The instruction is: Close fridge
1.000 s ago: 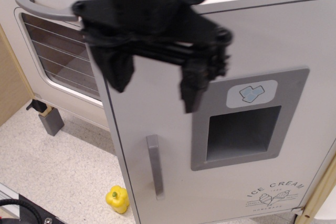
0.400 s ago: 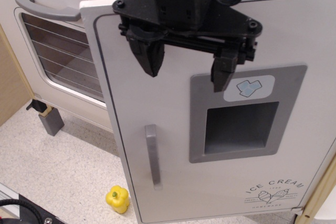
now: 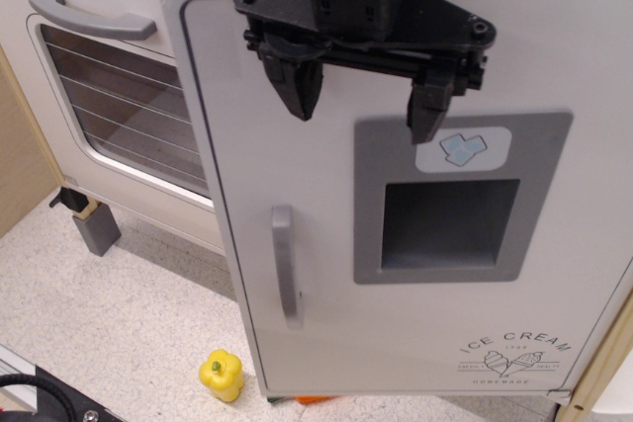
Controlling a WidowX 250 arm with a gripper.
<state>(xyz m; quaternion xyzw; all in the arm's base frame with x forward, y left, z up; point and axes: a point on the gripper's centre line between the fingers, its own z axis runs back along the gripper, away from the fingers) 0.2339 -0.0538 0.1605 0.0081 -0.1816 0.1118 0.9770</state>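
Note:
The white fridge door (image 3: 326, 333) fills the right and middle of the view, swung partly out. It has a grey vertical handle (image 3: 286, 266), a grey recessed dispenser panel (image 3: 450, 224) with an ice-cube icon, and an "ICE CREAM" print (image 3: 519, 353) at the lower right. My black gripper (image 3: 364, 104) is open and empty. It hangs in front of the door's upper part, fingers pointing down, just above the dispenser panel. Whether it touches the door I cannot tell.
A white oven (image 3: 99, 126) with a window door and a horizontal grey handle (image 3: 91, 17) stands to the left. A yellow toy pepper (image 3: 222, 375) lies on the speckled floor below the door's left edge. A small grey block (image 3: 96, 228) sits under the oven.
The gripper moved right and up across the door, and the door swung further toward shut; its left edge shifted right and its face turned more square to the view.

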